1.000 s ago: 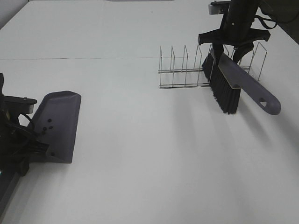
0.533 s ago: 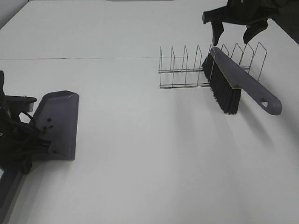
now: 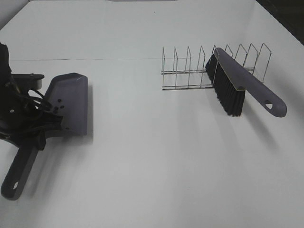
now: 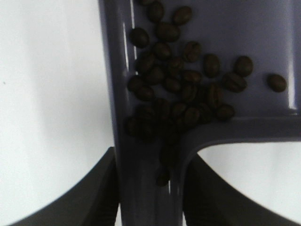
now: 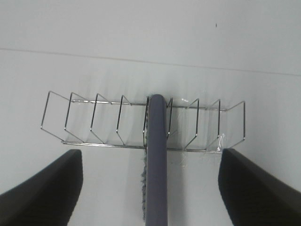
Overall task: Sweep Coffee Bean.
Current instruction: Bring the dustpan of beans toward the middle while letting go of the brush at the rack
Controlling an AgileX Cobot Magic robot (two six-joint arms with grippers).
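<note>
A white table (image 3: 156, 166) holds a grey dustpan (image 3: 71, 102) at the left and a wire rack (image 3: 190, 71) at the far right. The left gripper (image 4: 146, 197) is clenched on the dustpan's handle, its two dark fingers (image 4: 94, 197) pressing either side of the grey stem. The coffee beans (image 4: 183, 89), dark brown ovals, lie heaped in the dustpan, most crowded into the corner where the tray meets the handle, with a few scattered farther out and a couple down the handle's channel. A grey brush (image 3: 247, 83) with black bristles leans tilted in the wire rack, its handle pointing toward the near right. The right gripper (image 5: 150, 188) hangs above the brush, released, its fingers (image 5: 42, 188) spread wide to either side and touching nothing.
</note>
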